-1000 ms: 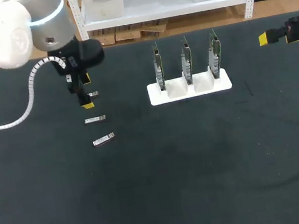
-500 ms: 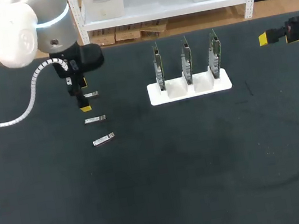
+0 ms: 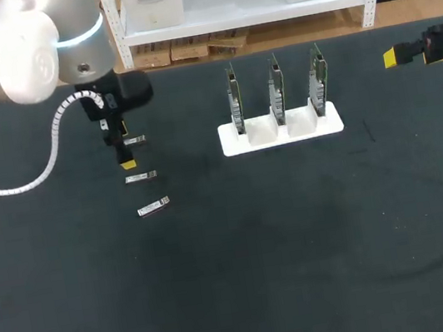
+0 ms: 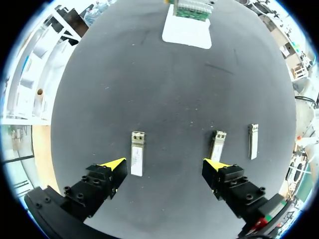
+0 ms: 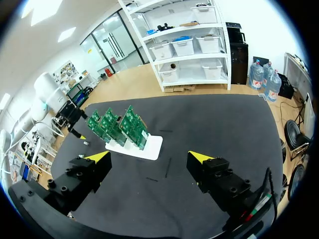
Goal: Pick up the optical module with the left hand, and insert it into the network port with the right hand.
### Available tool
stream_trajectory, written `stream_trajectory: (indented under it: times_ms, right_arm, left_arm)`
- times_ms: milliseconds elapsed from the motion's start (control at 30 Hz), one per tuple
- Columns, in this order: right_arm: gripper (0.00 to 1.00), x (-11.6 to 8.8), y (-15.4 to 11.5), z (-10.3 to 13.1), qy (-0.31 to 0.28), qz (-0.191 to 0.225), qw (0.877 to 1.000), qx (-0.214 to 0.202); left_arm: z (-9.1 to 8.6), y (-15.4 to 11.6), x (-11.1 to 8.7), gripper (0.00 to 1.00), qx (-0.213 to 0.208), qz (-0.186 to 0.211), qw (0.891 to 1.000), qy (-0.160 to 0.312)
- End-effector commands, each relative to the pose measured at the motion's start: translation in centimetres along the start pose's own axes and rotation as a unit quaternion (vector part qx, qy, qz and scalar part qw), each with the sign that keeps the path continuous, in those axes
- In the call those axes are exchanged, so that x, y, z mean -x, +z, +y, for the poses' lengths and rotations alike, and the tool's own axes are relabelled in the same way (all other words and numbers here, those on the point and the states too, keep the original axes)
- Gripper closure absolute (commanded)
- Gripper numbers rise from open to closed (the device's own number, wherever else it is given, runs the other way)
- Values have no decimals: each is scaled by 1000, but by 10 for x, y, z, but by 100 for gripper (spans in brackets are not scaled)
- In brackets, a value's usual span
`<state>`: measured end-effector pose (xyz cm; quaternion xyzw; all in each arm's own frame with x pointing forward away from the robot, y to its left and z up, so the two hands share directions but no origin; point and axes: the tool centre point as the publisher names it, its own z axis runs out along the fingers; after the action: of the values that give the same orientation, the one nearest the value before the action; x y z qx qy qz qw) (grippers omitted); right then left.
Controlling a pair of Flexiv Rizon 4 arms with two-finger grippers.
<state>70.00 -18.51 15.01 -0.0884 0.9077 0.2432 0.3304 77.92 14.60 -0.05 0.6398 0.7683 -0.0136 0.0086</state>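
L tool, upper left of frame, released, hangs over 3 modules on surface. R tool, upper right, released too, empty. Rack w/ boards center.

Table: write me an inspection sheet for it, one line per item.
Surface: table covered in black, with faint scuff marks.
Job's things: three modules lie flat in a row; white stand holds three upright circuit boards.
Clutter: nothing seen.
Claws: left claw open over the modules, one lying between its fingers, not gripped; right claw open, empty, well apart from the stand.
Cables: ribbed white hose loops off the left arm.
Surroundings: nothing seen reaching over the table.
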Motion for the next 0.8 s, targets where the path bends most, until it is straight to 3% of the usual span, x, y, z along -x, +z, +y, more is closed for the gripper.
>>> stream_trajectory:
  times_ms: [33, 800]
  right_arm:
    - [0, 0, 0, 0, 0, 0, 1000, 0]
    - [0, 0, 0, 0, 0, 0, 1000, 0]
  left_arm:
    - [5, -2, 0, 0, 1, 2, 1000, -3]
    - [14, 6, -1, 0, -3, 12, 1000, -7]
